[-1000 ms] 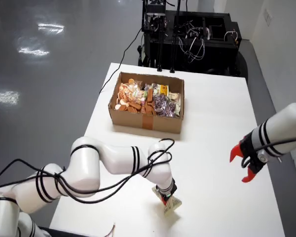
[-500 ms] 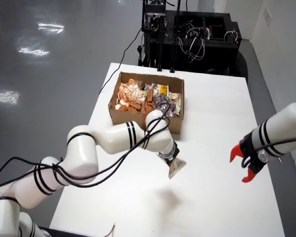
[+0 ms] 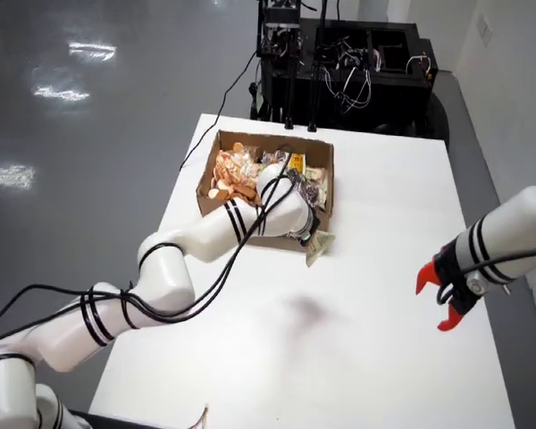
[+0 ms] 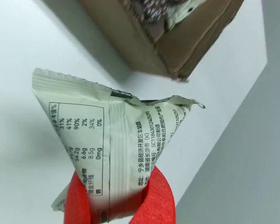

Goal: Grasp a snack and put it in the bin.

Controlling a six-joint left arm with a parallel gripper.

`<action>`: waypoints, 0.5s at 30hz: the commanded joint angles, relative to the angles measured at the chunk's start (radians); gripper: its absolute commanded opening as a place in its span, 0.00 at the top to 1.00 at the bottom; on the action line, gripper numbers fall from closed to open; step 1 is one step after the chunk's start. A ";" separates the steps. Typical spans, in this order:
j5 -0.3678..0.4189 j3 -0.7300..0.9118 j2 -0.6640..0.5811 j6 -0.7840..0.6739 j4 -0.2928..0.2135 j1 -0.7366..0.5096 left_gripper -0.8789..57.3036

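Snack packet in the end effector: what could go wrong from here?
The red fingers pinch only the lower end of the pale snack packet, so it may slip or swing. In the overhead view it hangs beside the cardboard box wall, not over it, so releasing now would likely drop it on the white table.

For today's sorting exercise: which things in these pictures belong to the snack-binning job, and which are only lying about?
Part of the job:
- snack packet, pale, printed with a nutrition table
- claw, red, shut on the packet
- cardboard box, full of snacks, on the white table

Lying about:
- second arm at the table's right edge, overhead view
- black equipment rack behind the table
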 commanded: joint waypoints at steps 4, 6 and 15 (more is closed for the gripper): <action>-0.015 -0.108 0.055 0.032 0.024 0.048 0.91; -0.027 -0.125 0.062 0.037 0.029 0.061 0.91; -0.119 -0.160 0.076 0.042 0.048 0.106 0.91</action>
